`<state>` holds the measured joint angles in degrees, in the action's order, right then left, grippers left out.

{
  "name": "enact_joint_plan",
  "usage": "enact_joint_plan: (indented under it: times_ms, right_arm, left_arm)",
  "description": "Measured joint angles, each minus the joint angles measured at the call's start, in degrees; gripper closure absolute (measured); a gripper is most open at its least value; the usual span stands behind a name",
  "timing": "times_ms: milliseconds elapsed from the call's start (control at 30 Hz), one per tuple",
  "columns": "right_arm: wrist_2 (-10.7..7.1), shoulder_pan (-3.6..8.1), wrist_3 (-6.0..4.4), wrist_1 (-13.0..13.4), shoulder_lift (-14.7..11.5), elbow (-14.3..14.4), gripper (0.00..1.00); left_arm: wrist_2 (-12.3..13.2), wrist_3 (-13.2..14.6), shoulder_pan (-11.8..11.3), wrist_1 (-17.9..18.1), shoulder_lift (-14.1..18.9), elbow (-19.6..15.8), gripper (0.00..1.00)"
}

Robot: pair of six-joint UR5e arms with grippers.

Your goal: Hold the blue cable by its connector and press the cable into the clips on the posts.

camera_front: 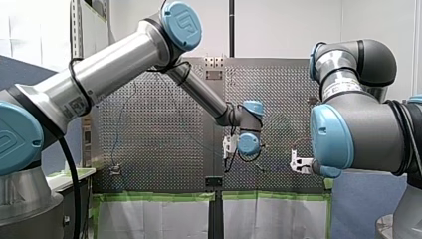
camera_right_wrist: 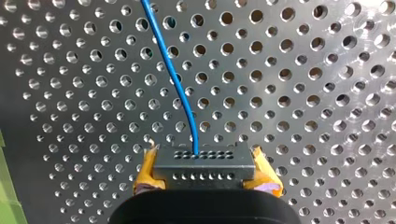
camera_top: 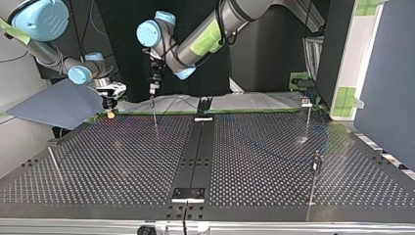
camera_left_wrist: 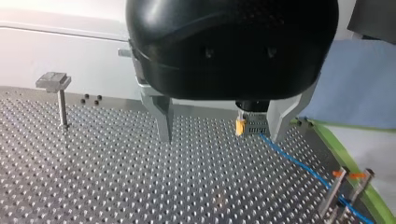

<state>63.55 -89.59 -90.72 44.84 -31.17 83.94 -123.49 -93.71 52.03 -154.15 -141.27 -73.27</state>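
In the right wrist view my right gripper (camera_right_wrist: 203, 155) is shut on the grey connector (camera_right_wrist: 203, 164), with a yellow pad on each side of it. The blue cable (camera_right_wrist: 173, 79) leaves the connector and runs ahead over the perforated plate. In the left wrist view my left gripper (camera_left_wrist: 220, 138) hangs open above the plate with nothing between its metal fingers. Just beyond it shows the connector (camera_left_wrist: 254, 124) with a yellow pad, and the blue cable (camera_left_wrist: 299, 164) leads from it to two thin posts (camera_left_wrist: 333, 196) with orange tips. The top view shows my left gripper (camera_top: 154, 88) beside my right gripper (camera_top: 111, 94).
A post with a flat head (camera_left_wrist: 59, 95) stands off to one side of my left gripper. In the top view thin posts (camera_top: 307, 120) (camera_top: 315, 169) rise from the perforated table (camera_top: 122, 161), a black strip (camera_top: 195, 147) runs down its middle and a blue panel (camera_top: 58, 104) lies at the left.
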Motion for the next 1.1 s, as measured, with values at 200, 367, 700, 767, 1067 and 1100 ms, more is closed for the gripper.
enact_joint_plan:
  times_ms: [200, 367, 700, 767, 1067, 1100]
  right_arm:
    - [0.0, -0.07, 0.02, -0.19, 0.0, 0.0, 1.0]
    - [0.0, -0.23, 0.06, -0.33, 0.0, 0.0, 1.0]
    - [0.0, -0.62, 0.01, -0.44, 0.0, -0.01, 1.0]
    - [0.0, -0.7, 0.01, -0.43, 0.0, -0.01, 1.0]
    - [0.0, -1.14, 0.0, -0.36, 0.0, -0.03, 1.0]
    - [0.0, -1.17, 0.0, -0.36, 0.0, -0.03, 1.0]
  left_arm:
    - [-0.81, -0.11, -0.23, -2.03, 2.97, -2.99, 0.0]
    - [-0.96, -0.78, -0.54, -2.35, 5.62, -5.62, 0.0]
    - [-0.94, -3.46, -0.66, -2.43, 11.6, -11.61, 0.0]
    - [-0.92, -4.09, -0.67, -2.44, 12.84, -12.84, 0.0]
    - [-0.98, -5.16, -0.69, -3.3, 17.91, -17.91, 0.0]
    - [-0.98, -5.23, -0.69, -3.32, 18.41, -18.41, 0.0]
